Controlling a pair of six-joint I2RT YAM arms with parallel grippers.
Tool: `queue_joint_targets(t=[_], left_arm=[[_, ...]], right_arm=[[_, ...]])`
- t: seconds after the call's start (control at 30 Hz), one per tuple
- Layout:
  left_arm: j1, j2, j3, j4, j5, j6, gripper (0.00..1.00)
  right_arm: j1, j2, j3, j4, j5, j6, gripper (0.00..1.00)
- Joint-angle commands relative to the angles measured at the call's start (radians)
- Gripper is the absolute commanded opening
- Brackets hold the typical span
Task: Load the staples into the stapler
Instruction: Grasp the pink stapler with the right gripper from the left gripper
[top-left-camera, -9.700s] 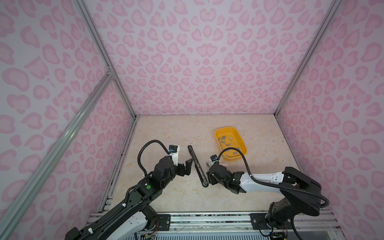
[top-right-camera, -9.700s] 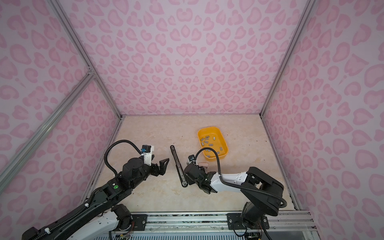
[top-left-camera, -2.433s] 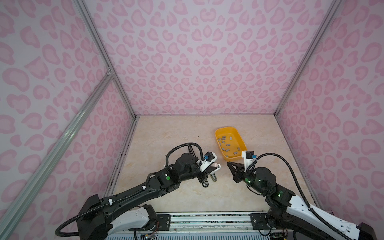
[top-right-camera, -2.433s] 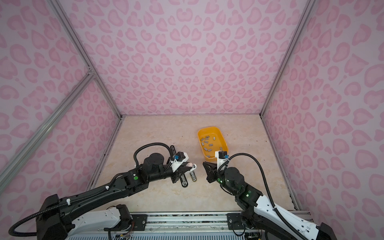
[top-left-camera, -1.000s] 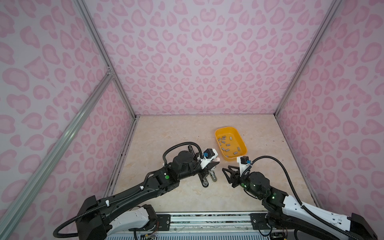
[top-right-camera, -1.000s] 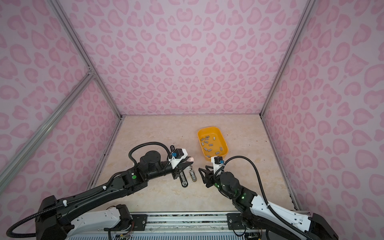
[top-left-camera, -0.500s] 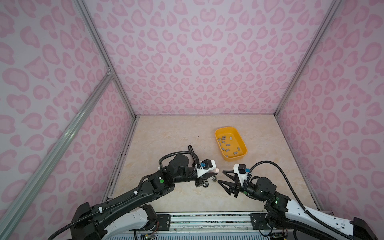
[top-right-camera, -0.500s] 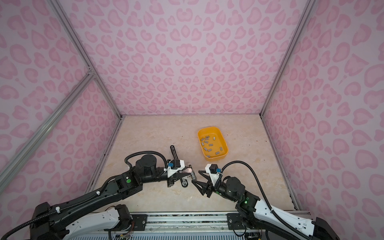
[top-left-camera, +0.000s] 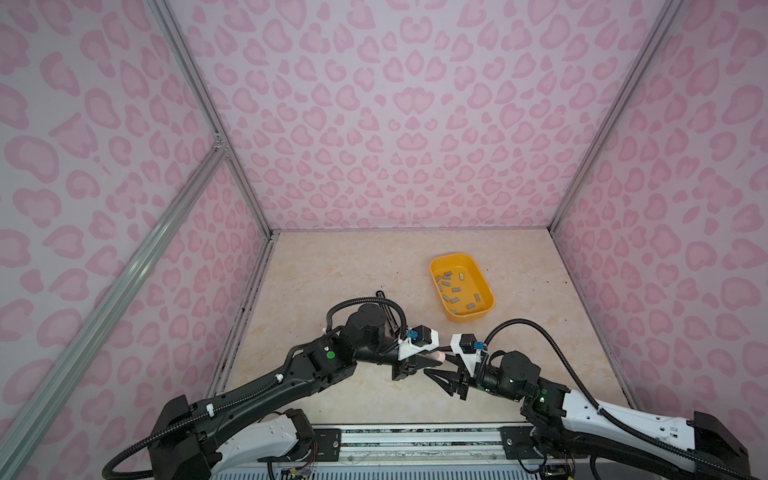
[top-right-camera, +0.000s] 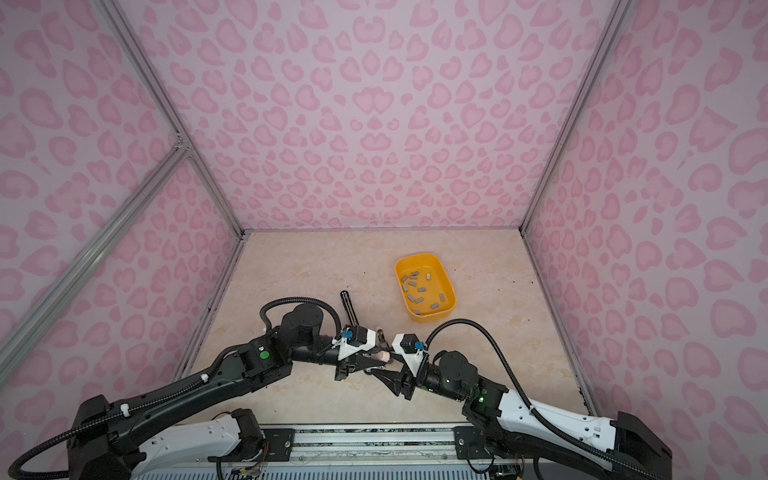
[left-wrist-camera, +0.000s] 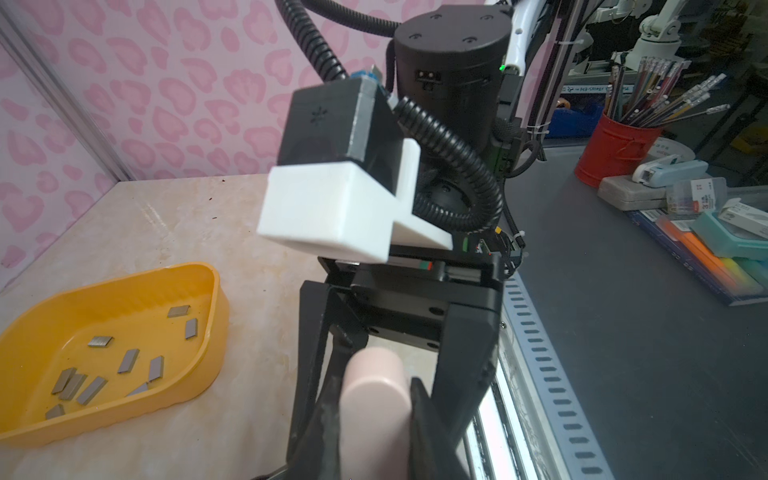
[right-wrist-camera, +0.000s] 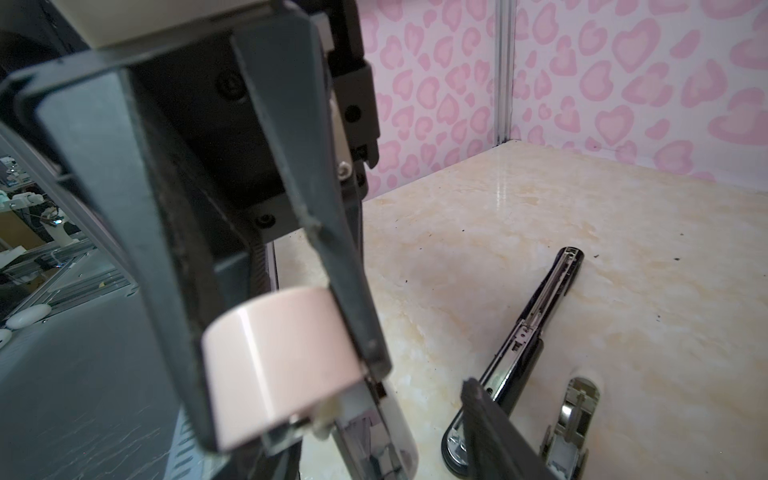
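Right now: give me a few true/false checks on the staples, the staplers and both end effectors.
1. The staples lie loose in the yellow tray. True.
2. The left end effector is open and empty. False: it is shut on the pink stapler.
3. The right end effector grips a staple strip. False: its jaws stand open, with nothing held.
4. A black stapler lies opened out on the table. True.
5. The yellow tray sits on the left arm's side. False: it is right of the middle in both top views.

top views: high, looking down, whole table (top-left-camera: 332, 266) | wrist views: close, facing each other
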Motion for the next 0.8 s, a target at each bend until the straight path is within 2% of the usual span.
queue_joint_targets(t=[0.0,0.27,0.6,0.63,0.77], left_arm=[[0.001,0.000,0.015,0.000,0.063,0.015,0.04],[0.001,0.012,0.027,-0.010,0.079,0.017,0.04],[0.000,0.008,0.027,-0.006,0.073,0.012,0.05],[0.000,0.007,0.025,-0.002,0.062,0.007,0.10],[0.000,-0.011,0.002,0.046,-0.034,-0.045,0.43]], right_arm=[[0.006,0.010,0.000,0.058,-0.041,-0.018,0.54],[0.012,0.030,0.003,0.101,-0.104,-0.024,0.40],[0.013,0.024,-0.005,0.112,-0.090,-0.020,0.19],[0.014,0.024,-0.005,0.111,-0.081,-0.017,0.18],[0.014,0.019,0.002,0.075,-0.009,0.001,0.15]])
